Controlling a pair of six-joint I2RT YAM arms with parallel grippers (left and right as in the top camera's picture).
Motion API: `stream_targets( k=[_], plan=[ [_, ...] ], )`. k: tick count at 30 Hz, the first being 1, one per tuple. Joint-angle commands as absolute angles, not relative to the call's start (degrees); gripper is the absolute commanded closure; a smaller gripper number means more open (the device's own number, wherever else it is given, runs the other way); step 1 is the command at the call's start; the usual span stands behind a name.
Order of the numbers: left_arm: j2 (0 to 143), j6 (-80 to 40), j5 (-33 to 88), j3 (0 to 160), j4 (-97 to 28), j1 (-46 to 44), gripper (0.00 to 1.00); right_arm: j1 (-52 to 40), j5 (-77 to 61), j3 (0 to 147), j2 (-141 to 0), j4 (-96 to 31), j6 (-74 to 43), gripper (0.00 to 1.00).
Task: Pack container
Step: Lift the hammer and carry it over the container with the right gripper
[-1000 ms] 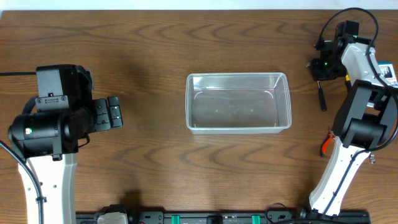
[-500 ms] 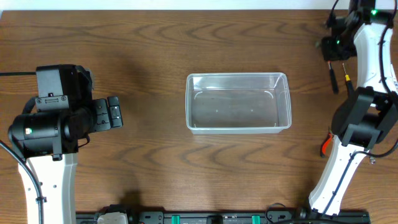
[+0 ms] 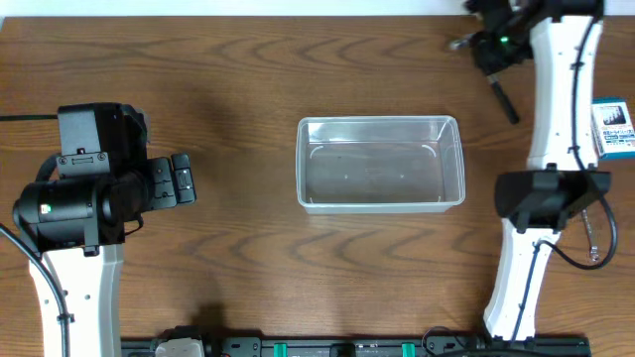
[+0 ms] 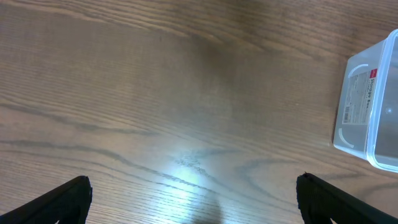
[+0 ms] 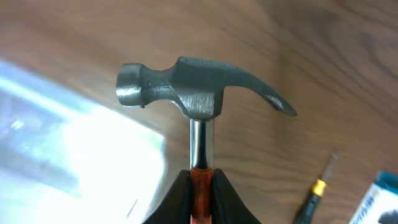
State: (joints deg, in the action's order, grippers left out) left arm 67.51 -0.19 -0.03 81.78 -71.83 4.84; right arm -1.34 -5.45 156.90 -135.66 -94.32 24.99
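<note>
The left gripper [image 3: 187, 177], at 9 o'clock of the container, has its jaws spread wide over the wooden table [image 3: 248, 79] and holds nothing. The container [image 3: 380, 121], clear and empty, sits at the table's centre. At its 1 o'clock, the right gripper [image 5: 200, 190] is clamped on the hammer [image 5: 199, 93] by its shaft. A blue-and-white box [image 3: 615, 129] lies at the container's 3 o'clock, with a screwdriver [image 5: 316, 190] near it.

Overhead top-down, wrists close, container [image 3: 380, 164] shared
</note>
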Motion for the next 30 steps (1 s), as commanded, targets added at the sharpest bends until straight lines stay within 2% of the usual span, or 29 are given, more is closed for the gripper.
stream_targets(
  k=[1,15,23,30],
  plan=[
    [67.83,-0.73,-0.49,81.97,-71.99,5.13,0.02,-5.89,-6.48,158.56,-135.33,-95.68,28.45,0.91],
    [67.83,-0.73,-0.49,81.97,-71.99,5.13,0.02,-24.58,-5.34,158.39,-135.33,-97.32,36.34,0.89],
    [67.83,-0.73,-0.49,81.97,-71.99,5.13,0.02,-29.58,-5.28,153.88,-135.33,-97.32,36.51,0.91],
    [67.83,-0.73,-0.47,81.97,-71.99,5.13,0.02,-30.17,-5.41,146.34,-135.33,-97.32,37.43,0.92]
  ],
)
